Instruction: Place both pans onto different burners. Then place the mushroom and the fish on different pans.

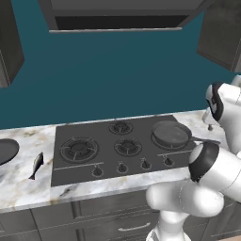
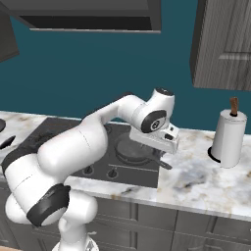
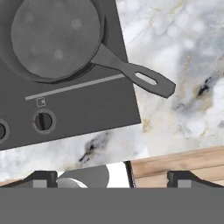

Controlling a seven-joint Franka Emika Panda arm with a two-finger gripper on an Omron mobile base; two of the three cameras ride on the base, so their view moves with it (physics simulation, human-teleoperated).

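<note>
Currently one pan (image 1: 170,133) sits on the right-hand burner of the cooktop (image 1: 108,162), handle (image 3: 140,78) reaching out over the marble counter (image 3: 183,39). Second pan (image 1: 6,150) lies well apart on the counter at far left, partly cut by the frame edge. Fish (image 1: 36,164) rests on the counter between that pan and the cooktop's left edge. Mushroom: cannot place it.

Tool (image 2: 164,139) hangs above the placed pan's handle side, jaws spread wide, nothing between them; hand view looks straight down on pan and handle.

Judgement: first pan placement looks done; step in hand is clearing away and going for the second pan.

How to do it well:
- Rise straight before travelling, so the fingers do not clip the handle and drag the pan off its ring.
- Cross to the left high over the knobs (image 1: 122,167).
- Take the far pan by its handle, square to it, avoiding the fish nearby.
- Set it on the large left burner (image 1: 79,149), centred.
</note>
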